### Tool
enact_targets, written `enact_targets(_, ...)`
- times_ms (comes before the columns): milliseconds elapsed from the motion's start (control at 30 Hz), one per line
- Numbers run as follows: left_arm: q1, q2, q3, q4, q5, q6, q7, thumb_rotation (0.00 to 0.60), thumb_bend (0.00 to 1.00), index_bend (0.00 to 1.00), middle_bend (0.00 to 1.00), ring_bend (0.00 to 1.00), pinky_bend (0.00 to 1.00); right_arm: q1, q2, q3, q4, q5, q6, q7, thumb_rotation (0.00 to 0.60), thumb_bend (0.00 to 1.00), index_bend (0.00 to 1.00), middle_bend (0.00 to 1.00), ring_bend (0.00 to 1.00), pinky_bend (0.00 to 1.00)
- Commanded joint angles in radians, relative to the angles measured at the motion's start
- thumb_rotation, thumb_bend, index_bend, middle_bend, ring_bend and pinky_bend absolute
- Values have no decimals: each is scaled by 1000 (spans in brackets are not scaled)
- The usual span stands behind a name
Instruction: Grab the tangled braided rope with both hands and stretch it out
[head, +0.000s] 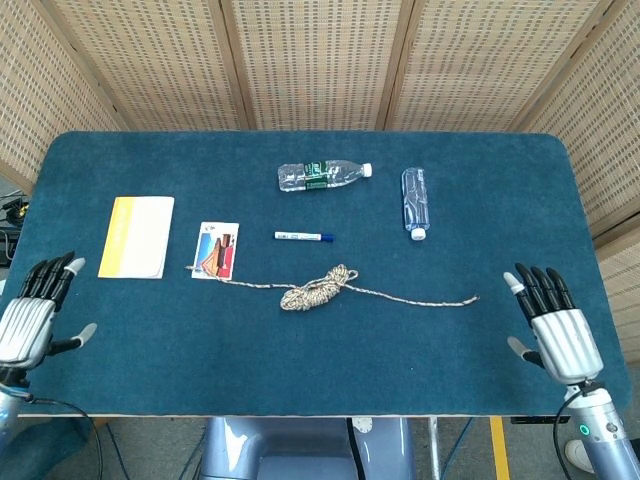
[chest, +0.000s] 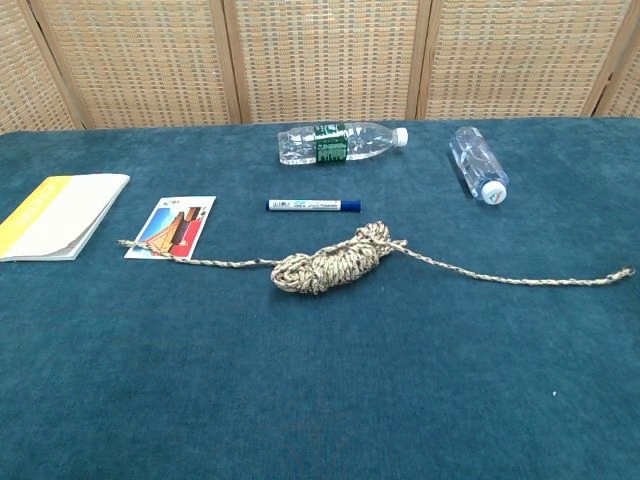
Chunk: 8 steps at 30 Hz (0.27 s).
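Observation:
The braided rope (head: 318, 290) (chest: 332, 262) lies on the blue table, a tangled bundle in the middle with one loose end running left across a picture card and the other trailing right. My left hand (head: 32, 322) hovers at the table's near left corner, fingers spread, holding nothing. At the near right corner, a short way right of the rope's right end (head: 474, 298), my right hand (head: 556, 331) is spread likewise and holds nothing. Neither hand shows in the chest view.
A picture card (head: 217, 249) and a yellow booklet (head: 137, 236) lie at the left. A blue marker (head: 303, 237) sits behind the rope bundle. Two plastic bottles (head: 323, 175) (head: 415, 202) lie further back. A wicker screen stands behind the table.

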Motion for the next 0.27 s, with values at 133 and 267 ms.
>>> enact_targets(133,65,2,28,-20,49,47,12,600,260,0,0,0,0,-42,17,-14,-37,-31,37,-24,600,0,0,0,0,0)
enact_targets(267,89,-4,23,-20,63,61,8,600,261,0,0,0,0,-57,22,-8,-49,-35,48,-25,600,0,0,0,0,0)
